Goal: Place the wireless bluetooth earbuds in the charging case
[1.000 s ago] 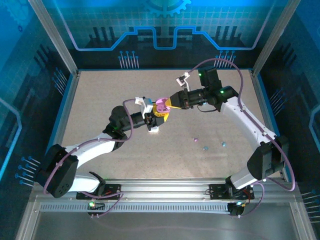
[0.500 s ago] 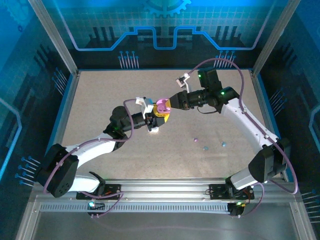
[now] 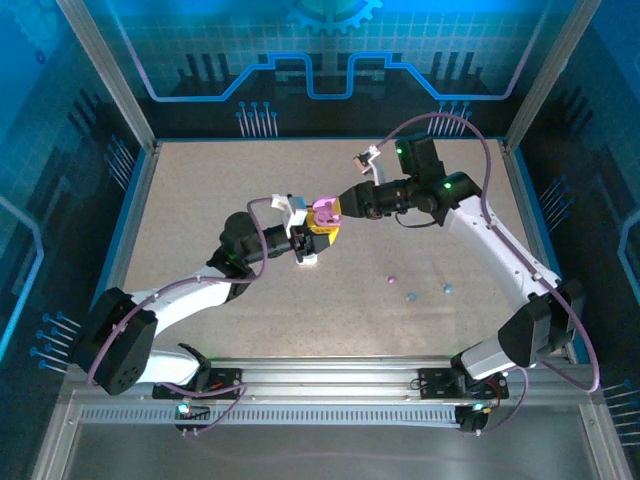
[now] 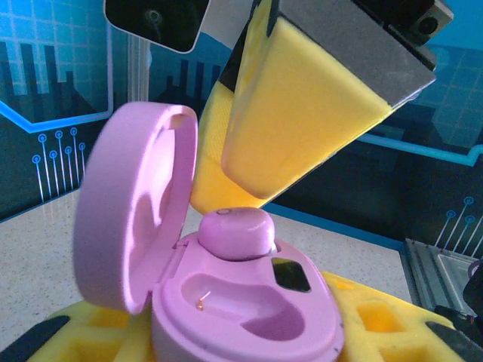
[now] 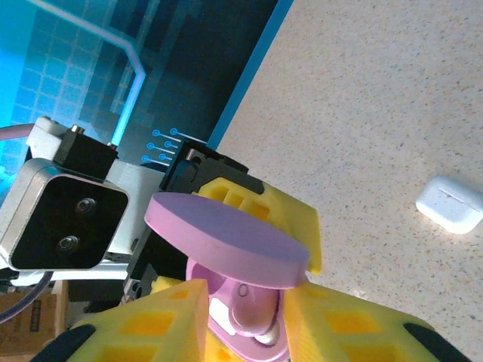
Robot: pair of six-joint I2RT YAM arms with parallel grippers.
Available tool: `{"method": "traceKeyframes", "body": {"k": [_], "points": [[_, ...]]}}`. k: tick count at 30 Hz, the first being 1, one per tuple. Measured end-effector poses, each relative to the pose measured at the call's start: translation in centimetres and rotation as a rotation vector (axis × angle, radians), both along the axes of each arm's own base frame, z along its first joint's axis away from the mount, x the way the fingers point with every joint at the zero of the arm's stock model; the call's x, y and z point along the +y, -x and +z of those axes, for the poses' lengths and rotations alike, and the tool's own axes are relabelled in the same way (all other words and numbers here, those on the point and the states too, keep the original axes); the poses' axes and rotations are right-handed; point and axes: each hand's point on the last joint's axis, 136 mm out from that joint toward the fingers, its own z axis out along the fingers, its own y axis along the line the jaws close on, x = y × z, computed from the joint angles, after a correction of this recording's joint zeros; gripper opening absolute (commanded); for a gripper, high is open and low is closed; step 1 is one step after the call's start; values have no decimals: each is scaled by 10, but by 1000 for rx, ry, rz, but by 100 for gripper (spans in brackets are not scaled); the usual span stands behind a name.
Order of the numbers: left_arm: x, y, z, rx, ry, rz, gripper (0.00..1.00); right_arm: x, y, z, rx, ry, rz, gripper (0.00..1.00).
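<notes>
1. One pink earbud [image 4: 235, 232] sits in the rear socket of the pink charging case [image 4: 226, 320], at the lower centre of the left wrist view. From here it looks seated, or very nearly so.
2. Beside it, the second socket [image 4: 230, 300] is bare, and the lid [image 4: 136, 211] stands open at the left of that frame.
3. Left gripper [image 3: 316, 232], just left of centre in the top view, is clamped on the case and holds it off the table [image 3: 200, 200], its yellow pads hugging the base.
4. Right gripper [image 5: 245, 298] meets the case from the right. Its yellow fingers [image 5: 151, 332] stand slightly apart on either side of the bud, and I cannot tell whether they pinch it or have let go.
5. Three loose buds lie well apart from the case, at the lower right of the top view: a purple bud [image 3: 391, 280] and two teal buds [image 3: 410, 296], [image 3: 447, 289].
6. Just below the held case in that view, a white case [image 3: 307, 260] rests on the table, lid shut as far as I can judge.
7. My reading is that the job is at an early stage: one bud placed, the purple one likely next for the empty socket, and the teal pair not yet housed.
</notes>
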Motion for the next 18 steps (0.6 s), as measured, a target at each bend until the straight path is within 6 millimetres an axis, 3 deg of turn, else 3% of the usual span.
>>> {"method": "traceKeyframes", "body": {"k": [10,14,18], "points": [[-3,5,7,-28,15,-15,32,-7,-1,1,-31,38,-36,40],[-1,5,10,-40,18,-5,31,-18,11,25,-108,13,-53,41],[1,3,14,-48,22,14,31,-49,23,56,-232,-7,-143,42]]}}
